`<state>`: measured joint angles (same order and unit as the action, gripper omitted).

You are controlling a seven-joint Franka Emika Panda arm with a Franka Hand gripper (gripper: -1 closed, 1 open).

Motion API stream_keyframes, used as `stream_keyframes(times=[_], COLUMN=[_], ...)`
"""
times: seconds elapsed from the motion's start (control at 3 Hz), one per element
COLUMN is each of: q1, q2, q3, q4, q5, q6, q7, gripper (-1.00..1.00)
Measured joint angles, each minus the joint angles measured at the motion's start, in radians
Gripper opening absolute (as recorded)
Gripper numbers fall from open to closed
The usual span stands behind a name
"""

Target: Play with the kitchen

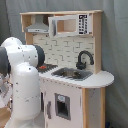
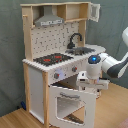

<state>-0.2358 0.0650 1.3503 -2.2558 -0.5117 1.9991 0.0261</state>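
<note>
The kitchen (image 2: 37,75) is a tall white and light-wood toy with a brick-tile patterned back and a grey hood (image 2: 47,20). On its counter are a red-ringed black hob (image 2: 52,59), a black faucet (image 2: 75,39) and a grey sink (image 2: 84,50). Its windowed oven door (image 2: 70,104) hangs open, swung outward sideways. My gripper (image 2: 93,85) points down at the door's top edge, right in front of the counter. In the first exterior view the kitchen (image 1: 95,80), faucet (image 1: 84,59) and sink (image 1: 72,74) show, and my white arm (image 1: 25,85) hides the gripper.
A grey curtain (image 2: 10,50) hangs behind the kitchen. The wooden floor (image 2: 112,112) lies around it. A microwave box (image 1: 70,25) sits on the kitchen's top shelf. My arm reaches in from the second exterior view's right.
</note>
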Motion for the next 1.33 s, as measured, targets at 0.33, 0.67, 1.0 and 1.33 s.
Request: stream_keyframes(times=[0.33, 0.67, 1.0, 1.33], q1=[0.000, 0.000, 0.000, 0.000], q2=[-0.005, -0.013, -0.025, -0.036], q3=[0.018, 0.041, 0.066, 0.099], q4=[0.039, 0.072, 0.101, 0.130], q5=[-0.032, -0.074, -0.119, -0.171], q6=[-0.090, -0.201, -0.307, -0.411], q7=[0.001, 0.004, 0.005, 0.005], gripper=[1.00, 1.00, 1.00, 1.00])
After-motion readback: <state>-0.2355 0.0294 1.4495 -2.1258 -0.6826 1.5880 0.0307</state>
